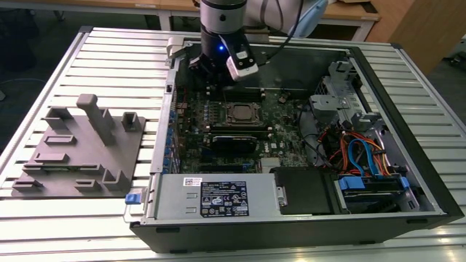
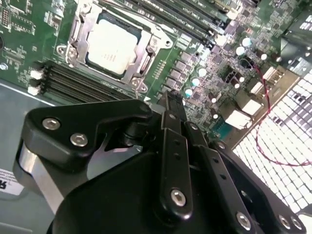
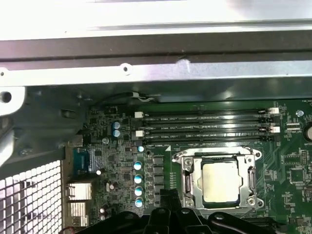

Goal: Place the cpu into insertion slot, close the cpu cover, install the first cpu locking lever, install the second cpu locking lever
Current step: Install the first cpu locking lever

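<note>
Dull silvery metal cpu (image 3: 220, 182), matt.

Gripper (image 1: 213, 76) hangs over the motherboard (image 1: 284, 135) — near the cpu (image 1: 238, 113)

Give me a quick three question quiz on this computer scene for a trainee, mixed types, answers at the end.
1. True or false: the cpu cover lies down around the cpu.
2. In the exterior view, the grey fixture block lies on which side of the computer case? A the view's left, B the view's right, C inside it.
3. Fill in: the gripper hangs over the motherboard, which is coloured ___.
Key: 1 true; 2 A; 3 green.
</note>
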Controlling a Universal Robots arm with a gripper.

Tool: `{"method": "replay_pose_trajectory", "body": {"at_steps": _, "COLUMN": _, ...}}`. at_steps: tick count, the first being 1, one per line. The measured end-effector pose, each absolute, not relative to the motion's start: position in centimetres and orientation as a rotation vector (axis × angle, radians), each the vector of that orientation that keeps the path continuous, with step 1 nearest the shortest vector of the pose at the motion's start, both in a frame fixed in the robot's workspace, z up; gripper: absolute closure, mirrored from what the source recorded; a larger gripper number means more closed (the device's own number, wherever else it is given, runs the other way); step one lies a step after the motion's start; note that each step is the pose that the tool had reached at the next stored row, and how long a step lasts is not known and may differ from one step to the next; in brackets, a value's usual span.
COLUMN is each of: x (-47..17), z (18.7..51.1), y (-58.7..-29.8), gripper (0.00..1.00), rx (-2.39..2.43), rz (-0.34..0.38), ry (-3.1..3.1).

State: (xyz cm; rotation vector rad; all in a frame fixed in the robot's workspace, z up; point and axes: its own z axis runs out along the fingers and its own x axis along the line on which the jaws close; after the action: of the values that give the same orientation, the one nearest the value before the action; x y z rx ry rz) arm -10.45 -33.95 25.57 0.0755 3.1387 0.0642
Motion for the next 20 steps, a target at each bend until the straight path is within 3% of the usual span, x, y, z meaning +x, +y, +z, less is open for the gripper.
{"method": "replay_pose_trajectory", "body": {"at_steps": 20, "x": -10.9, "z": 25.6, "y": -32.0, "gripper": 0.90, "rx": 0.073, "rz": 0.064, "ry": 3.136}}
